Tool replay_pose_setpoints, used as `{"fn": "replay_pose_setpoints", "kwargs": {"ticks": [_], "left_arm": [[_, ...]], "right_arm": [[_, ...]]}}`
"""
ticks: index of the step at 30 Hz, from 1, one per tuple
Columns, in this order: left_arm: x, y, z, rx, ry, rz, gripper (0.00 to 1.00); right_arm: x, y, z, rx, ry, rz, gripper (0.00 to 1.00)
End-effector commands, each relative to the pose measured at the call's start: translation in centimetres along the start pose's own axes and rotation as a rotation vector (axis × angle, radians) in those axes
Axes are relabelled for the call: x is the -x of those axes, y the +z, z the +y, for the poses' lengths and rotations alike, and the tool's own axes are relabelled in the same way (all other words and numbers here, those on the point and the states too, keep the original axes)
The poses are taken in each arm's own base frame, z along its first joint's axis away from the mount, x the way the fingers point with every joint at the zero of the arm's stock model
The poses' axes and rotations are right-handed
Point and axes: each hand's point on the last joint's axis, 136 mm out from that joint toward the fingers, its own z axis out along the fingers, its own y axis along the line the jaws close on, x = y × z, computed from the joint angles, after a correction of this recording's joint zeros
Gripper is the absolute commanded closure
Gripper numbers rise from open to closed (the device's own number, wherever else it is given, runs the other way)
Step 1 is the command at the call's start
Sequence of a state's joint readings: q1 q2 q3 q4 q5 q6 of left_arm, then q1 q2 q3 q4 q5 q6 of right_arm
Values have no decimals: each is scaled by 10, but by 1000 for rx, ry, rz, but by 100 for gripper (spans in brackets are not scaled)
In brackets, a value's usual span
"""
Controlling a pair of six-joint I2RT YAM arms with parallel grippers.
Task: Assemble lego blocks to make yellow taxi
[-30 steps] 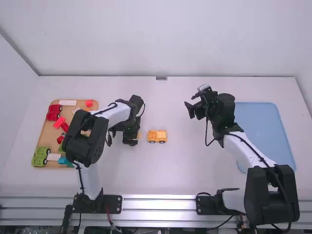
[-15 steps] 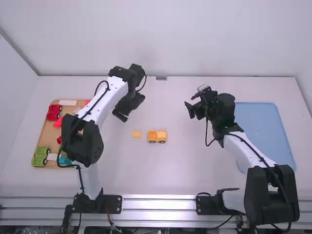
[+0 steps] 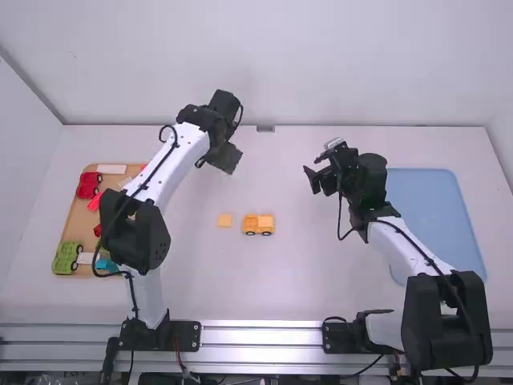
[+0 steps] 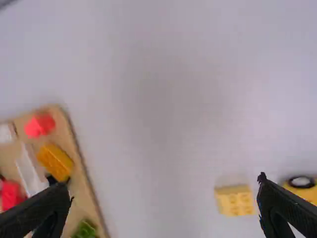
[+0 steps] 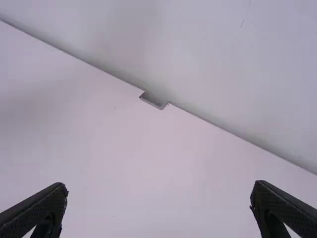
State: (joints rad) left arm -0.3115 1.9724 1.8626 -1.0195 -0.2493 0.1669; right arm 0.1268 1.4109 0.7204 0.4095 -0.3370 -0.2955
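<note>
Yellow car (image 3: 258, 225), one, on the table (image 3: 288, 289) between the two arms, two dark wheels facing the base side. Yellow block (image 3: 224, 220), one, small and square-looking, on the table just left of the yellow car, the two apart. Left end effector (image 3: 216, 156), open, fingers spread wide, raised over the table, farther from the bases than the yellow block. Right end effector (image 3: 311, 165), likewise open, above the table, right of the yellow car and farther from the bases. Wooden tray (image 3: 76, 218), at the table's left, partly behind the left arm, holding: red car (image 3: 88, 186), at the far left corner; green car (image 3: 66, 258), at the near left corner; white block (image 3: 111, 169), along the far edge; blue block (image 3: 105, 264), near the base-side edge; orange-yellow block (image 4: 55, 161), tilted, beside a long white piece (image 4: 30, 170); red block (image 4: 39, 125). Blue tray (image 3: 423, 204), at the table's right, partly covered by the right arm.
</note>
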Motion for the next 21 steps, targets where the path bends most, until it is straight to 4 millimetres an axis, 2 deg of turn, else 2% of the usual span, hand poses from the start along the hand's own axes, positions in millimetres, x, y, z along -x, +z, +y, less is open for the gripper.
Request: {"fn": "replay_pose_setpoints", "kwargs": {"ticks": [1, 4, 5, 6, 8, 11, 13, 16, 19, 21], "left_arm": [[-2, 2, -21, -102, 456, -35, 1], [-20, 3, -54, -323, 818, -94, 1], [-31, -3, -70, -463, 952, -160, 1], [-35, -6, -75, -513, 993, -187, 1], [-58, -24, -91, -721, 1137, -306, 1], [-76, -29, -97, -862, 1243, -491, 1], [-77, -24, -96, -876, 1235, -552, 1], [-74, 0, -92, -904, 1023, -721, 1], [-80, 14, -87, -929, 862, -842, 1], [-85, 19, -85, -927, 829, -879, 1]], "right_arm": [[5, -2, 0, -2, -7, -18, 2], [6, -2, 1, 1, -8, -18, 1], [6, -2, 2, 3, -8, -19, 2], [6, -2, 2, 3, -8, -18, 1], [6, -2, 2, 3, -9, -19, 2], [8, -2, 1, 0, -12, -28, 2], [10, -2, 1, -2, -14, -33, 1], [15, -2, -1, -6, -22, -54, 1], [17, -2, 0, -5, -25, -61, 2], [17, -2, 1, -4, -26, -62, 1]]}}
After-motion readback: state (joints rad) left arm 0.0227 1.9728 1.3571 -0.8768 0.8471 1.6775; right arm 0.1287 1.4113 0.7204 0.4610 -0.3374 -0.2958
